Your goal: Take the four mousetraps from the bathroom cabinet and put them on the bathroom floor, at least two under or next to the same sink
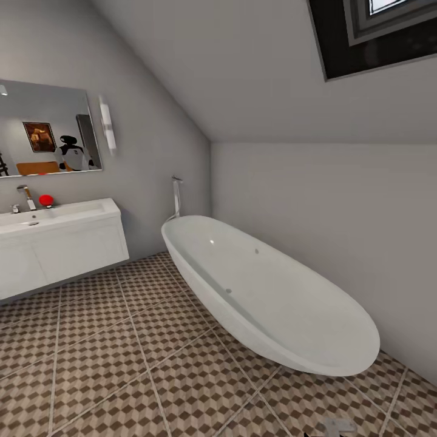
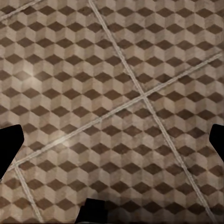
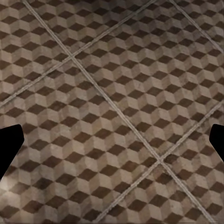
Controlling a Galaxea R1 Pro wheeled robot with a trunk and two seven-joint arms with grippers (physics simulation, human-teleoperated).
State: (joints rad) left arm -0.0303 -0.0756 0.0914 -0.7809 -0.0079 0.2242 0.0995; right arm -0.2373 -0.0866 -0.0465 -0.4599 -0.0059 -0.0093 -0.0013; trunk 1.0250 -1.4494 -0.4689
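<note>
In the bathroom, facing the corner with the bathtub; sink on its white vanity at the left of the head view, chrome tap and a small red object on the basin edge, mirror above. Bathroom floor tiled in brown-and-beige cubes, pale grout lines; no mousetraps seen on it, none under or beside the sink. Cabinet not in the frames, so traps presumably yet to be fetched: judged as early stage, all four placements outstanding. Both wrist cameras looking down at bare tile. Left fingers apart, dark tips at opposite edges of the left wrist view, nothing between them. Right fingers likewise apart, nothing held. Next, probably: turn away from tub, locate orange-brown cabinet, then return toward sink for at least two traps
</note>
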